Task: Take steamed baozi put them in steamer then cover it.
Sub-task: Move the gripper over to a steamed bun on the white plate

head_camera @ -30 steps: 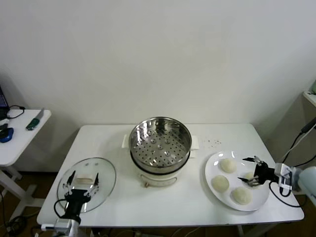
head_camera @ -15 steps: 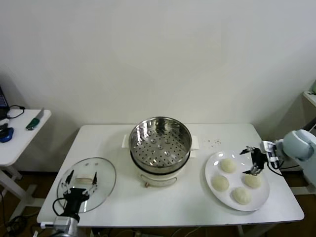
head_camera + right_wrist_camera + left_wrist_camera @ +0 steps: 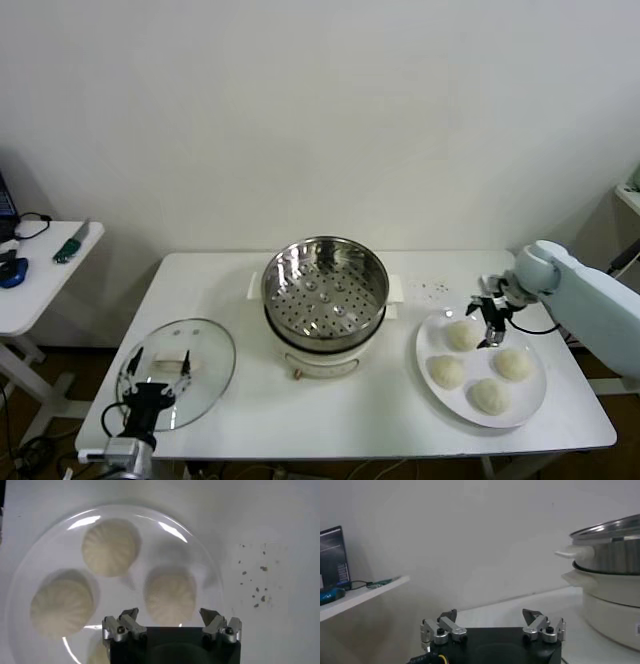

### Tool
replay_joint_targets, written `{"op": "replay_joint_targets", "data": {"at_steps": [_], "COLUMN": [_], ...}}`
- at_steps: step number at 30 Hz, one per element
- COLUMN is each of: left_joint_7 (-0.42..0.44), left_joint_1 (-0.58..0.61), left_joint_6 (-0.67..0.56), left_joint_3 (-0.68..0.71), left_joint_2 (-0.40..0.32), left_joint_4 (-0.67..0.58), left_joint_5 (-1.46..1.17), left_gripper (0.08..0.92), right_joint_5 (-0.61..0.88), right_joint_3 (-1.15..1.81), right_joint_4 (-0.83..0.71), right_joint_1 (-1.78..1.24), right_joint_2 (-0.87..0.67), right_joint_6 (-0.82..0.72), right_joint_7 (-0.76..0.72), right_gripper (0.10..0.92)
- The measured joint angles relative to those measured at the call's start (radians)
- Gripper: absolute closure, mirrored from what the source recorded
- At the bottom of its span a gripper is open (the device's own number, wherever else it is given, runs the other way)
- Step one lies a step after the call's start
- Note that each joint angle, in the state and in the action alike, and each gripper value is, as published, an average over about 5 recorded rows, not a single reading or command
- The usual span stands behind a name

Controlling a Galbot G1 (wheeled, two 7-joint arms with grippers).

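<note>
Hovering: right pincer (image 3: pixel 489 318) released above plate's (image 3: pixel 430 345) steamer-side baozi (image 3: pixel 462 335) | soft, light, crushable — pinch flanks gently | left pincer (image 3: pixel 152 381) released, idle over cover (image 3: pixel 212 362)

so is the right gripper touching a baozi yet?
Apart. The right wrist view shows the right gripper open above the plate, the baozi lying whole beyond its fingertips with neither one on it.

A plain white wall (image 3: pixel 320 110) backs the white tabletop (image 3: pixel 340 410). A smaller white side table (image 3: pixel 35 275) stands at the left.
</note>
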Motion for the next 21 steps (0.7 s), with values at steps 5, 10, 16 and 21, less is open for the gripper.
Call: {"op": "replay_joint_targets", "data": {"at_steps": [5, 10, 16, 21], "left_joint_7": [0.0, -0.001, -0.002, -0.003], "left_joint_1": [-0.003, -0.007, -0.008, -0.008], "left_joint_6": [0.0, 0.0, 0.002, 0.002], "left_joint_3": [-0.002, -0.006, -0.006, -0.006], "left_joint_2": [0.003, 0.009, 0.011, 0.014], "left_joint_4": [0.009, 0.014, 0.018, 0.02], "left_joint_5": [-0.002, -0.003, -0.003, -0.004], "left_gripper": [0.177, 0.177, 0.177, 0.177], "right_joint_5": [-0.02, -0.03, -0.036, -0.041], "right_joint_3": [-0.044, -0.08, -0.111, -0.123], "right_joint_4": [-0.072, -0.113, -0.136, -0.149], "right_joint_1": [0.028, 0.045, 0.055, 0.063], "right_joint_2": [0.059, 0.096, 0.12, 0.134], "right_joint_6": [0.015, 0.025, 0.03, 0.034], "right_joint_7": [-0.01, -0.02, -0.028, -0.032], "right_gripper": [0.203, 0.203, 0.206, 0.276]}}
